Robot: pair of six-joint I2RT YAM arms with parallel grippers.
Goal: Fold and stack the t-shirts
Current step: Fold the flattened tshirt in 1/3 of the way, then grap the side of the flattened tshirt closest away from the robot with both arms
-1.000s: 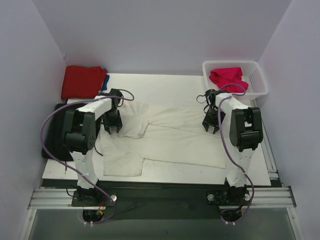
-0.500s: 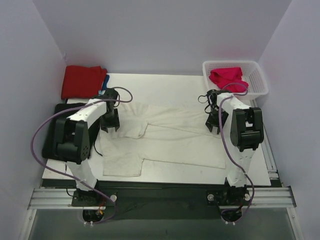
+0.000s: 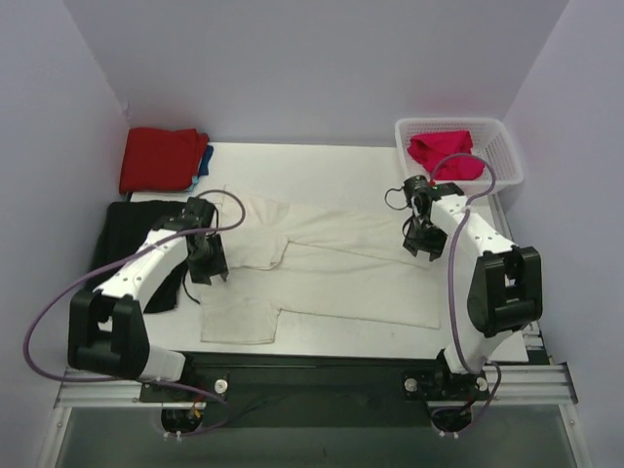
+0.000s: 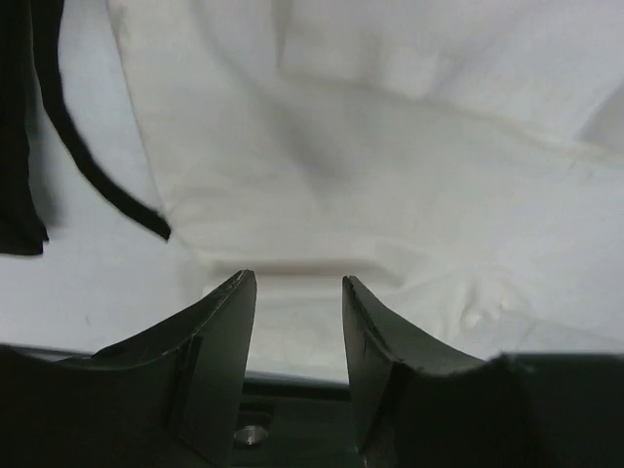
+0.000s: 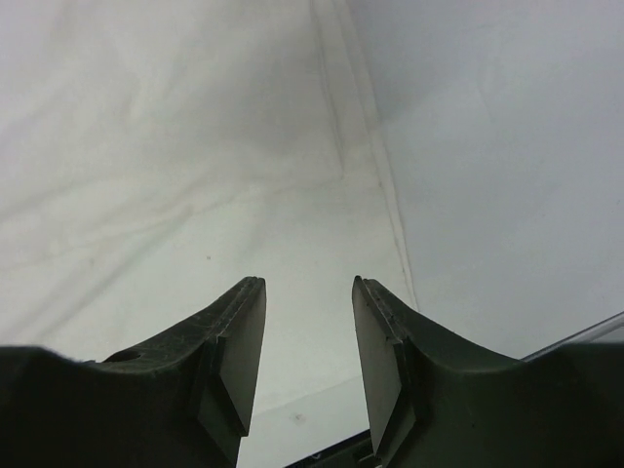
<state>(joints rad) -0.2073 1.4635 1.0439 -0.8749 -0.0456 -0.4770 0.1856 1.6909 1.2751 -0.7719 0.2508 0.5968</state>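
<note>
The left gripper (image 4: pixel 297 285) hung over the left end of the cream-white t-shirt (image 3: pixel 331 268), jaws partway apart and empty. The right gripper (image 5: pixel 308 285), parted and empty too, hung over the shirt's right edge (its hem seam showed only in the right wrist view). The shirt lay folded over lengthwise on the white table (image 3: pixel 322 161). Behind its left end sat a folded red t-shirt (image 3: pixel 161 159). Behind its right end, a white basket (image 3: pixel 507 166) held a magenta-pink t-shirt (image 3: pixel 444 151).

The blue shirt (image 3: pixel 203 162) is almost wholly covered by the red shirt (image 3: pixel 161 159) at the far left. The cream shirt (image 3: pixel 331 268) is hidden at its left edge by the left gripper (image 3: pixel 207 273) and is cut off in both wrist views.
</note>
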